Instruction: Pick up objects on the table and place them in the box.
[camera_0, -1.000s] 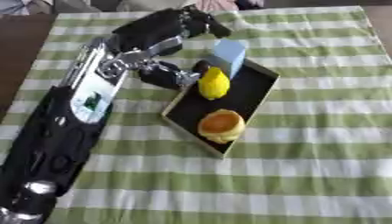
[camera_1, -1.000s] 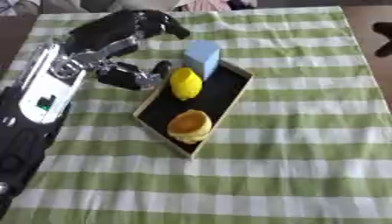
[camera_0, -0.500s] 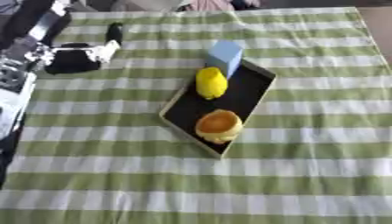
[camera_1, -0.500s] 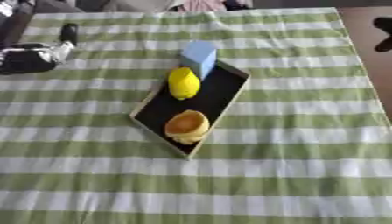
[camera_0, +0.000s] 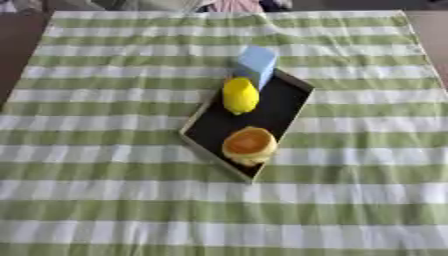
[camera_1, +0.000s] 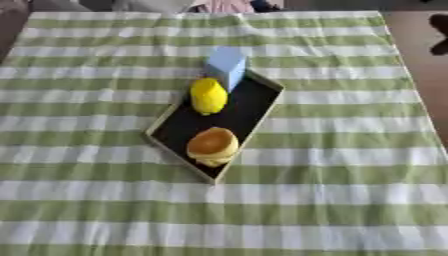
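Three things are sitting in or at the box (camera_0: 284, 111), a shallow black tray with pale wooden walls lying askew on the green and white striped cloth (camera_0: 114, 200) that is covering the tabletop. A yellow lemon-shaped object (camera_0: 240, 95) is lying in the far half of the box, close to its left wall. A round orange-brown object with a paler underside (camera_0: 249, 145), like a small bun, is resting in the near half, close to the near corner. A light blue block (camera_0: 256, 65) is standing tilted at the far corner of the box, just beside the lemon-shaped object; whether it is resting inside the box or leaning on the rim cannot be told.

Only the right hand's fingertips are showing, at the right edge of the right eye view, so no hand is lying anywhere near these things, and whether either hand is released, clenched or grasping anything cannot be told.

The two eye views are giving nearly the same picture, with the box sitting a little further left in the right eye view. The right eye view is showing a strip of brown floor beyond the right edge of the cloth, and over it the right hand's dark fingertips (camera_1: 437, 32) near the upper right corner. The left eye view is showing instead a dark brown strip (camera_0: 16, 55) beyond the cloth's left edge.
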